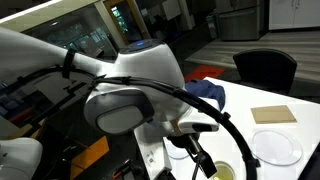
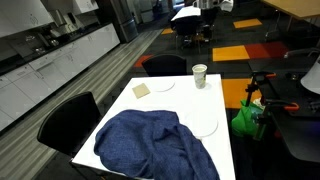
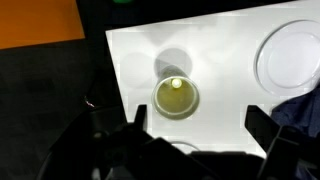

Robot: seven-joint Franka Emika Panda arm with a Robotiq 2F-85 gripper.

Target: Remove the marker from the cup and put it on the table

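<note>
The marker (image 3: 176, 85) stands inside the cup (image 3: 176, 98); in the wrist view you see only its pale yellow end, near the cup's 12 o'clock rim. The cup sits on the white counter (image 3: 225, 40), at 12 o'clock from your hand (image 3: 194, 124). Your hand is spread wide and holds nothing, its dark fingers (image 3: 264, 130) at the cup's 8 and 4 o'clock, clear of it. A white plate (image 3: 291, 55) lies at the cup's 2 o'clock, a blue cloth (image 3: 306, 106) at 3.
</note>
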